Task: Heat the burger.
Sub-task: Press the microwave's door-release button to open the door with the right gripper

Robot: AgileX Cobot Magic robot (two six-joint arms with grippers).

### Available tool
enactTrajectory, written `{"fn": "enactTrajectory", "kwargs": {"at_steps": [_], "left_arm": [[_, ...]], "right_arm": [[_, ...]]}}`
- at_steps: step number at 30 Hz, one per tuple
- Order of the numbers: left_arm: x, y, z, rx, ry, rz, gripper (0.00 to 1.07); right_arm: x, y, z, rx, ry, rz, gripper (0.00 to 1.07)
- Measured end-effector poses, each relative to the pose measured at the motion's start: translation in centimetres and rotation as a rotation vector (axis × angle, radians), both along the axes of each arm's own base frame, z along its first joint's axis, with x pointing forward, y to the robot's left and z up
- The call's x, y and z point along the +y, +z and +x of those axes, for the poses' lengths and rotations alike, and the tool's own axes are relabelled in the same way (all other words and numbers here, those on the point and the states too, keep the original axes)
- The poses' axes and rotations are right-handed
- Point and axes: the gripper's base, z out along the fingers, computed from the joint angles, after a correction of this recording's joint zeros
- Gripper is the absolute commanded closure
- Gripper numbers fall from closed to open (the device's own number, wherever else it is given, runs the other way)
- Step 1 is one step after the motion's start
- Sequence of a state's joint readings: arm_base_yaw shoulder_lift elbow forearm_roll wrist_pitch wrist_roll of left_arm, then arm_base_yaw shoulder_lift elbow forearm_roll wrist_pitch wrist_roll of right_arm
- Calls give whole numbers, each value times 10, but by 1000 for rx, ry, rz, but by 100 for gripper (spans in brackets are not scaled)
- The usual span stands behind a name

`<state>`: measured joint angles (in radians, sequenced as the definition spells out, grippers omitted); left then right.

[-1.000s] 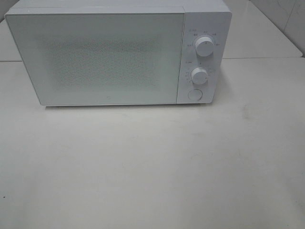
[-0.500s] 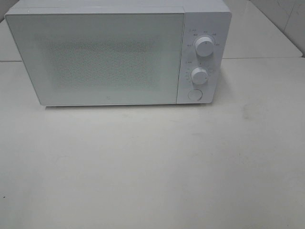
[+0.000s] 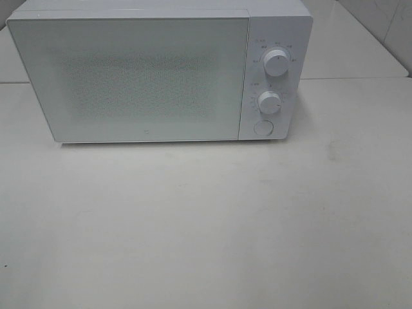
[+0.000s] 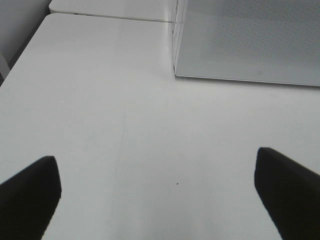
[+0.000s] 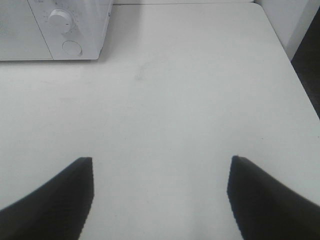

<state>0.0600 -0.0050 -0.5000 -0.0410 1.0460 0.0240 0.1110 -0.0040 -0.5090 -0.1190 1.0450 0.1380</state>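
At the back of the white table (image 3: 206, 225) — a white microwave (image 3: 161, 71), door (image 3: 96, 96) shut flush, pale dotted panel across its front, nothing to be made out behind it. On the control strip (image 3: 291, 84) right of the door: upper knob (image 3: 276, 63), lower knob (image 3: 270, 102) below it, round button (image 3: 262, 127) lowest. Cannot tell where the burger is; seen in none of the three views. From the left wrist: left fingers (image 4: 30, 195) spread wide, two dark tips well apart, only table surface between them, holding nothing; ahead, the microwave's left front corner and a seam to a second table top (image 4: 110, 7) behind. From the right wrist: right fingers (image 5: 55, 195) likewise wide apart — gripping nothing, above the table, facing the microwave's control end, lower knob and round button in sight, well clear of both.
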Motion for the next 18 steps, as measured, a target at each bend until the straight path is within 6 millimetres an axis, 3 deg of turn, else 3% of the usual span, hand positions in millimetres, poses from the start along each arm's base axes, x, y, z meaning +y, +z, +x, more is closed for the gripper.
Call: {"fn": "enactTrajectory", "kwargs": {"at_steps": [11,18], "left_arm": [[0,0,0,0,0,0,9],[0,0,0,0,0,0,9]], "right_arm": [[0,1,0,-3,1,-1,33],[1,17,9,6,4,-2,33]]}}
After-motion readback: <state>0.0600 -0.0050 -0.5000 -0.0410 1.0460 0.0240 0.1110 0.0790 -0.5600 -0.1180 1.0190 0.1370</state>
